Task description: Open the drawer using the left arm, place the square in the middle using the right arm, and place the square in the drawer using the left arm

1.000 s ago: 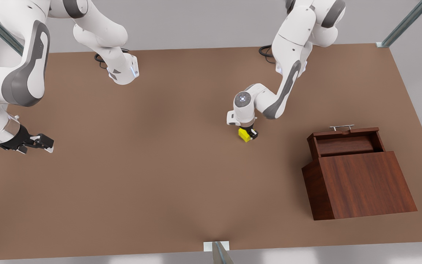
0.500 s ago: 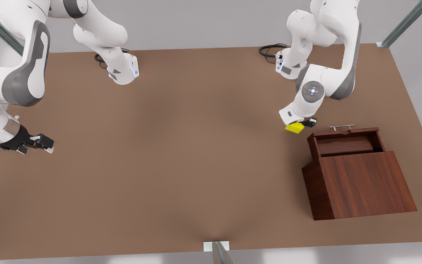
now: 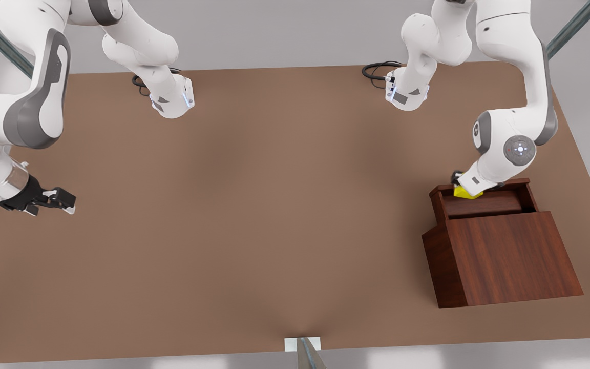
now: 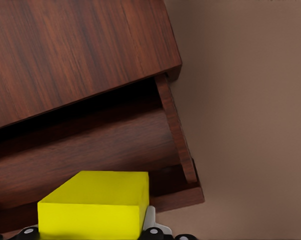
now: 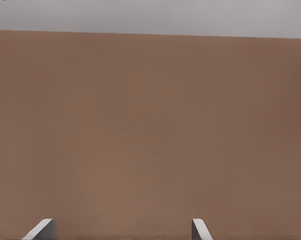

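We carry the square (image 3: 463, 193), pinched in our left gripper (image 3: 465, 190), over the open drawer (image 3: 482, 204) near its front rim, right gripper (image 3: 59, 201) spread and waiting across the worktop (image 3: 254, 215): release now and it may clip the rim and tumble outside.

The front view looks steeply down from high above the tabletop (image 3: 254, 230), facing both arm bases at its far edge. The left wrist view sits close above the left gripper (image 4: 98, 235), looking past the square (image 4: 98, 202) into the drawer (image 4: 90, 150); the front view shares that corner. The right wrist view looks low across bare tabletop ahead of the right gripper (image 5: 121, 231), probably toward the far edge.
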Controlling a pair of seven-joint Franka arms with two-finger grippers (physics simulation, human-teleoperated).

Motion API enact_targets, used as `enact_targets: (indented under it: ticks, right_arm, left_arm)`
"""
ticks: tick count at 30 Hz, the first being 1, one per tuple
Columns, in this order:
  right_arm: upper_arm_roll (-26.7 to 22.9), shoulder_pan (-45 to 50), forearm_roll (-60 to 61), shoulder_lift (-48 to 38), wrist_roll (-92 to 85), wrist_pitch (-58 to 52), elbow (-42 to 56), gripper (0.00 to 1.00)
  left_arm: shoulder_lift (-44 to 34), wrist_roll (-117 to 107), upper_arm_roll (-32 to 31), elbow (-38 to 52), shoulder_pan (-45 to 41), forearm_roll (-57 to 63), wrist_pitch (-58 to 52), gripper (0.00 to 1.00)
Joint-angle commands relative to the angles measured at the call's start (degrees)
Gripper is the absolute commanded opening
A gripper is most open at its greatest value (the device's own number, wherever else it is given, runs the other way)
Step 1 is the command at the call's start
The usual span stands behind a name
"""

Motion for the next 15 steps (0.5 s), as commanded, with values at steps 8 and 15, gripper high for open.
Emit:
enact_targets:
  ticks: [8, 15]
  right_arm:
    - [0.0, -0.03, 0.0, 0.08, 0.01, 0.0, 0.0, 1.0]
    - [0.0, -0.03, -0.09, 0.08, 0.01, 0.0, 0.0, 1.0]
  left_arm:
    - [1.53, -0.28, 1.12, 2.48, 0.28, -3.66, -0.38, 0.68]
    - [4.87, -0.37, 2.17, 4.5, 0.37, -8.67, -0.02, 0.68]
